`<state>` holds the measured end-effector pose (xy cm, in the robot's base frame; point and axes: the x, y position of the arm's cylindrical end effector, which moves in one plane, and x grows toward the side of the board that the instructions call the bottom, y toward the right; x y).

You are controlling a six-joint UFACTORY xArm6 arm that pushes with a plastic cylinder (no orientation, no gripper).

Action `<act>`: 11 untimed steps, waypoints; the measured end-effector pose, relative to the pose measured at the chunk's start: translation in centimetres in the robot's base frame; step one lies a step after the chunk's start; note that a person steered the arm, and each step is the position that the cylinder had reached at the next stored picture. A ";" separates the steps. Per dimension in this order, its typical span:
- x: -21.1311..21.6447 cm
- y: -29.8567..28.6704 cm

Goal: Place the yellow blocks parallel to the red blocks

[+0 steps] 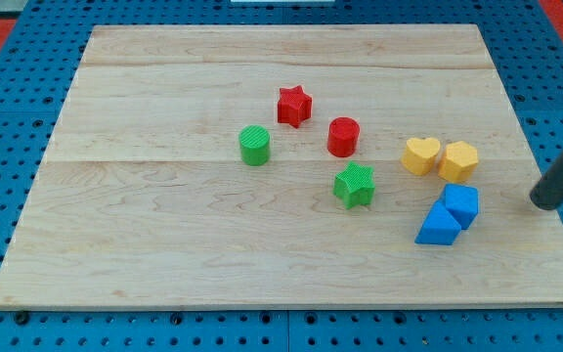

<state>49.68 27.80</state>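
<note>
A yellow heart [420, 154] and a yellow hexagon [458, 160] sit side by side, touching, right of the board's centre. A red star [294, 106] lies above the centre and a red cylinder [343, 137] lies just below and to its right. My tip [541, 201] is at the view's right edge of the board, to the right of the yellow hexagon and well apart from it. It touches no block.
A green cylinder [254, 145] lies left of the red blocks. A green star [355, 185] lies below the red cylinder. A blue cube [460, 204] and a blue triangular block [438, 225] touch each other below the yellow blocks. The wooden board [164, 244] lies on a blue pegboard.
</note>
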 end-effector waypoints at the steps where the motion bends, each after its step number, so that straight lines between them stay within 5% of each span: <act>1: -1.6 -1.7; 4: -3.3 -15.2; 11: -7.5 -29.4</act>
